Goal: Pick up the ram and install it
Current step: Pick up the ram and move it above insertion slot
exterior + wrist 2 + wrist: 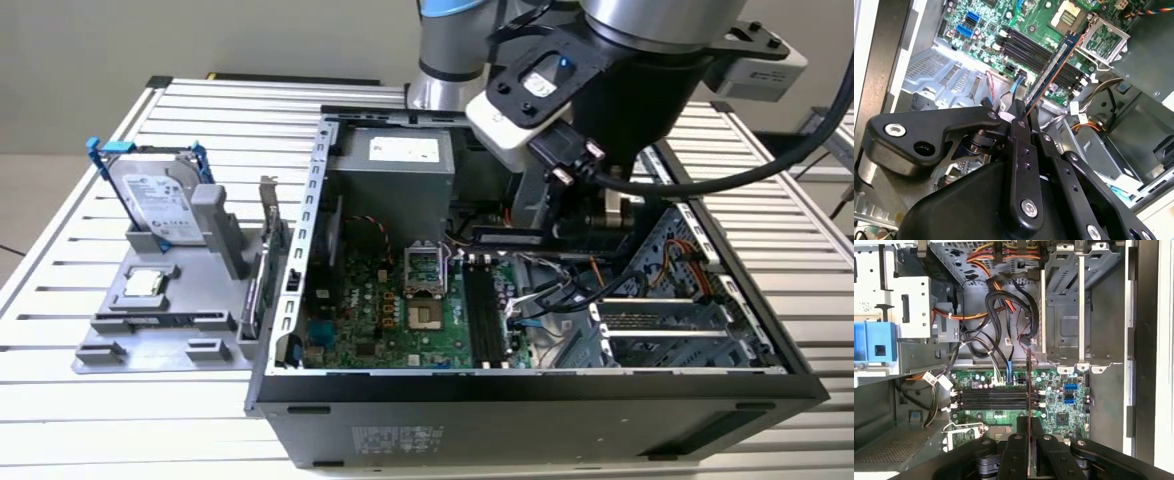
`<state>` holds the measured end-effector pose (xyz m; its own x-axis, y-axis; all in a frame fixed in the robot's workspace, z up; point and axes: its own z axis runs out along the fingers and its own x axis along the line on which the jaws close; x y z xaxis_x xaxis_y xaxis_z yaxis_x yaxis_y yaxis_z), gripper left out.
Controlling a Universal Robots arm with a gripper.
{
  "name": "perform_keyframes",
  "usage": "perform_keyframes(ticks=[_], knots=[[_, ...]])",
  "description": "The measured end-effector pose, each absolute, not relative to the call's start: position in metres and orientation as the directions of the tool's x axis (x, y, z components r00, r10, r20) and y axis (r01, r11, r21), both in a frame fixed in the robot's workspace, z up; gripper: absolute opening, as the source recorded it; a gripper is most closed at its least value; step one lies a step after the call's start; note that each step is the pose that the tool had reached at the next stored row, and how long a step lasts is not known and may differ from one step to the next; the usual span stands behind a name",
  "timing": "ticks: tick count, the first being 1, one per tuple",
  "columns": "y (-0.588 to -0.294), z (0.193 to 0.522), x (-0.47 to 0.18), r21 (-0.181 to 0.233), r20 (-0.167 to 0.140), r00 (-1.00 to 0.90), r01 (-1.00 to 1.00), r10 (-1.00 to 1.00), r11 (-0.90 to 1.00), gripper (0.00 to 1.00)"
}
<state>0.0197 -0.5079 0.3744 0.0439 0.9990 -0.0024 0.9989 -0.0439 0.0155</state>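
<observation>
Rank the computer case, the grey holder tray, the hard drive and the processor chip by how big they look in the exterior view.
1. computer case
2. grey holder tray
3. hard drive
4. processor chip
The case seems nearest the camera, but the differences look too plain for that to change the order.

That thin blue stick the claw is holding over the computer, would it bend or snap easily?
Probably stiff: the ram juts straight out from the gripper without sagging. Likely light, since a pinch near the middle carries it. Being so thin, it may crack if pushed sideways.
</observation>
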Motion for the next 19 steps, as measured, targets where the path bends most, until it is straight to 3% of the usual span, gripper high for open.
perform_keyframes(ticks=[19], knots=[[-0.5035,0.3743,0.0293,0.016,-0.005,0.057,0.998,0.998,-0.057,0.00]])
